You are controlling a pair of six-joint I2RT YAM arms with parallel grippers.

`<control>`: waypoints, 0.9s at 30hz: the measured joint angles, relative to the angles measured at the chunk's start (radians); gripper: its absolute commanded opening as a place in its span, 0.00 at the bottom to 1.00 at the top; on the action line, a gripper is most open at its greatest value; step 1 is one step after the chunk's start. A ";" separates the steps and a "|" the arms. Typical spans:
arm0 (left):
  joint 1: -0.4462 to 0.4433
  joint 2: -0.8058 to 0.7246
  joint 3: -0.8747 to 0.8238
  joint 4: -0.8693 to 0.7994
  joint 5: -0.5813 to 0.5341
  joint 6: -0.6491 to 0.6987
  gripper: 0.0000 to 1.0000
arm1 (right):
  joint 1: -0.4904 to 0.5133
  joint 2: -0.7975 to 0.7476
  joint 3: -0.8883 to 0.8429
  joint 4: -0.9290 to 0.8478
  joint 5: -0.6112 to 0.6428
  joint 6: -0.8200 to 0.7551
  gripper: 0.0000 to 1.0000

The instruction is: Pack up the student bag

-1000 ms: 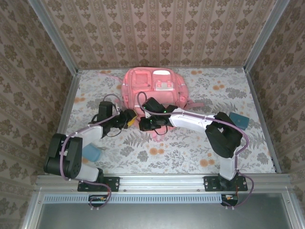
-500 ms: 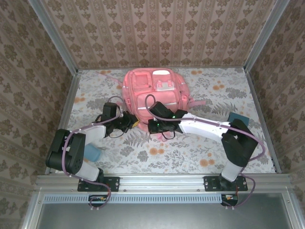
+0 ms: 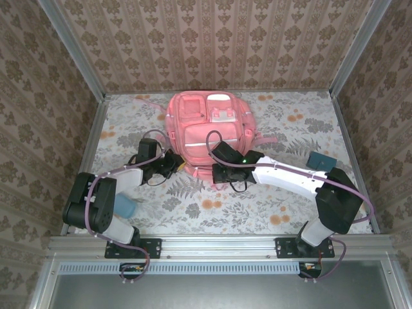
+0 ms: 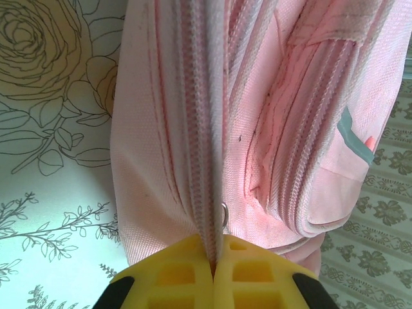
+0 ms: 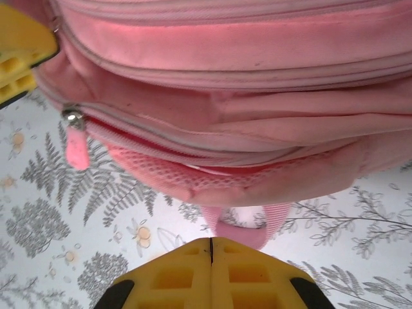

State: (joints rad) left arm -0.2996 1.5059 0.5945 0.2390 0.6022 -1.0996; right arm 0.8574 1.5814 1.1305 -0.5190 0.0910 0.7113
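Left gripper (image 4: pixel 213 254): yellow pads pressed together, nipping the zip seam of the student bag (image 3: pixel 207 123) at its near-left corner.
Right gripper (image 5: pixel 210 250): pads closed flat; pink strap loop (image 5: pixel 248 226) just beyond them, whether caught I cannot tell.
Bag's lie: mid-table toward the far wall, long axis running away from the arms, near end at both pincers, neither clearly nearer.
Materials: woven pink cloth, ribbed zip tape, mesh lip, pink zip pull (image 5: pixel 76 147); soft, slumping on the floral table (image 3: pixel 290 193).
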 measured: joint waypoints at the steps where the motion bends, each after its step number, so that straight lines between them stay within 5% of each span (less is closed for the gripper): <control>1: 0.000 0.000 0.000 0.000 0.001 0.000 0.01 | 0.004 0.005 0.006 0.005 -0.015 -0.005 0.17; 4: -0.002 0.000 0.001 0.000 0.005 0.000 0.02 | 0.024 0.037 0.043 0.017 -0.046 -0.019 0.36; 7: -0.014 -0.003 0.010 -0.007 0.007 0.004 0.02 | 0.058 0.090 0.105 0.021 -0.039 -0.005 0.44; 27: -0.081 -0.032 0.074 -0.069 0.019 0.038 0.03 | 0.098 0.259 0.269 -0.095 0.194 0.113 0.33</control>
State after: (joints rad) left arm -0.3805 1.4742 0.6689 0.1703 0.6216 -1.0615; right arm 0.9554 1.8400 1.3998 -0.6136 0.2852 0.8246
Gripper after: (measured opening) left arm 0.041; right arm 0.350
